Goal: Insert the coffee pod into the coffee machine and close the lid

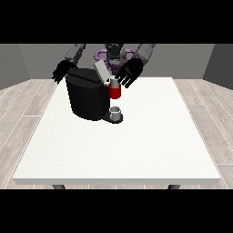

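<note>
A: Machine status?
B: Coffee machine (88, 98) on the table (136, 145), lid (102, 72) raised; a red thing at the machine (115, 92); a grey thing (115, 82) sits atop it.
A: Hands?
B: The hand at the view's right (129, 73), fingers spread, is above the grey thing. The hand at the view's left (61, 71) hangs relaxed behind the machine.

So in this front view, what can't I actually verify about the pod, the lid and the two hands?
- Coffee pod: a grey pod is plainly identifiable above the red thing at the machine.
- Grey thing at the coffee machine base: a small cup.
- Lid: raised, but its hinge is hidden.
- Hand at the view's left: contact with the machine is unclear.
</note>
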Action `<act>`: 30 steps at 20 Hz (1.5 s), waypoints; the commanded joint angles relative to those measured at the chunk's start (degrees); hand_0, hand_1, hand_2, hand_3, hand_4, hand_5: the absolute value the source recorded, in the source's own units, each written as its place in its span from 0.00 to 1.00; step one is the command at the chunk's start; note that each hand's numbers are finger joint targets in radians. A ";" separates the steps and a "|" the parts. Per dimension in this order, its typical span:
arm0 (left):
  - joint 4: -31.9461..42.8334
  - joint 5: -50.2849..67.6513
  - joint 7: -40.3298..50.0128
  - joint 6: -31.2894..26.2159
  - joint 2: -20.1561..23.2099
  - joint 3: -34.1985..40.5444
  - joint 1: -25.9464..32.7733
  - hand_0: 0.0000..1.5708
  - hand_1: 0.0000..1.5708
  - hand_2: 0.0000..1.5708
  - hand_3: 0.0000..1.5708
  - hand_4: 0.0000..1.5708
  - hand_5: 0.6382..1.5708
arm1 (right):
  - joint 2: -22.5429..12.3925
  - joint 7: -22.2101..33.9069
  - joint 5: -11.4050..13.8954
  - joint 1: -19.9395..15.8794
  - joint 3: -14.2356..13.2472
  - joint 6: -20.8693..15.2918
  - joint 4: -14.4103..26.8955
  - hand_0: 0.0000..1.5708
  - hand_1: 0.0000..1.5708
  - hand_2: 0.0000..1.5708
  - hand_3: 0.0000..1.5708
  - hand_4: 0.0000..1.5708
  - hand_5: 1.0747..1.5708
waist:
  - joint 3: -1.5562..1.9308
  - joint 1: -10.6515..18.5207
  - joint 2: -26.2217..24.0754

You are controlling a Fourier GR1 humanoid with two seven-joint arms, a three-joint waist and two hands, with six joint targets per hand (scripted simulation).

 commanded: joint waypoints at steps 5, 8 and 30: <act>0.08 -1.15 -0.36 0.28 -0.33 -0.44 -0.33 0.72 0.72 0.74 0.65 0.28 1.00 | -0.17 0.61 0.19 -0.75 -0.15 -0.45 -0.50 0.00 0.00 0.00 0.00 0.26 1.00 | -0.05 -0.35 1.23; 0.13 -1.27 0.50 -2.30 1.10 -0.41 -1.42 0.71 0.71 0.74 0.63 0.28 1.00 | 1.27 -2.16 1.13 1.62 1.04 -0.80 0.76 0.00 0.00 0.00 0.00 0.23 1.00 | -0.04 -0.02 0.57; 0.52 -5.77 -5.54 -3.88 4.93 -2.32 -0.31 0.00 0.00 0.00 0.00 0.00 1.00 | 0.45 -1.51 0.13 -0.09 -0.48 -1.18 0.63 0.00 0.00 0.00 0.00 0.24 1.00 | -0.06 0.19 1.86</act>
